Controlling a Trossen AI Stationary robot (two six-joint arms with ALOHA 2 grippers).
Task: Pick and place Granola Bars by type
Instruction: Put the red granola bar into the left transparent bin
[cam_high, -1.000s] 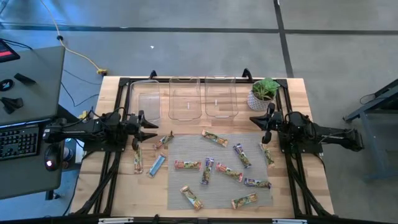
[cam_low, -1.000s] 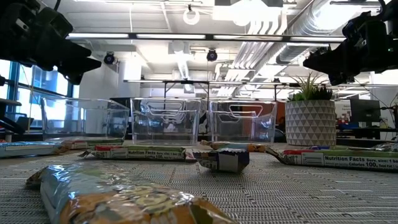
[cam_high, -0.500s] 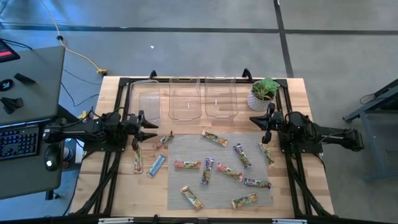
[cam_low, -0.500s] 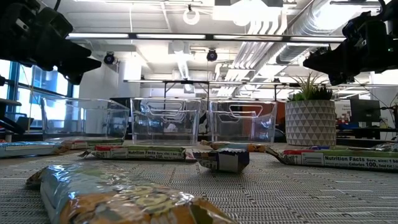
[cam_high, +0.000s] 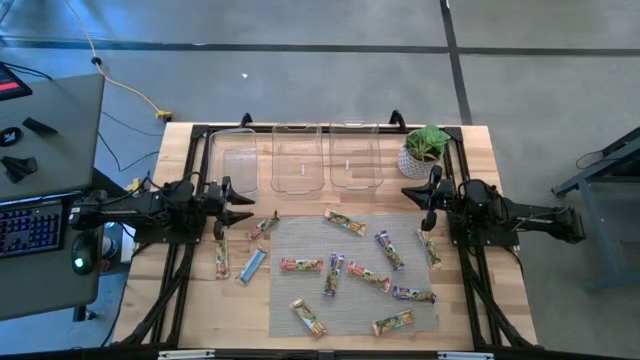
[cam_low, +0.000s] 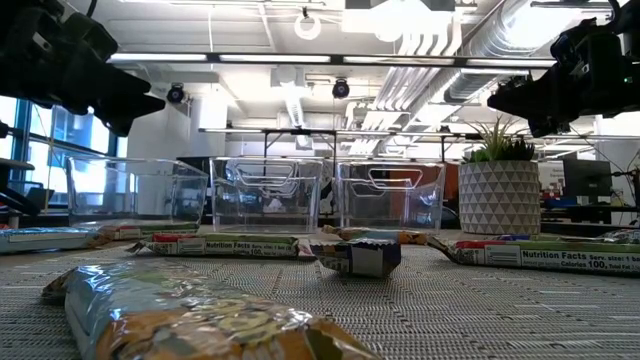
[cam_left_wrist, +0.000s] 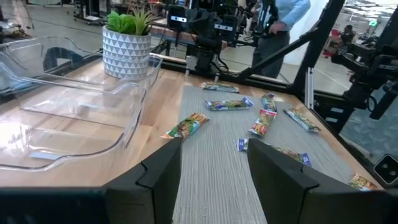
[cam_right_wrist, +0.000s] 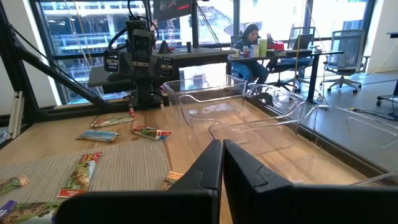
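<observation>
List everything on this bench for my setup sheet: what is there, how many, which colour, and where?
Granola bars: about a dozen, mixed shiny wrappers; most on the mat, a few off its left edge.
Bins: three, clear, in a row along the far edge.
Plant: one, green, in a white patterned pot, right of the bins.
Mat: one, grey, centre front.
Table: one, light wood.
Left gripper: dark, open, over the table's left side.
Right gripper: dark, shut, near the plant.

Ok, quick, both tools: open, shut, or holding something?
Left tool: open, empty, over the table's left side.
Right tool: shut, empty, by the plant.
</observation>
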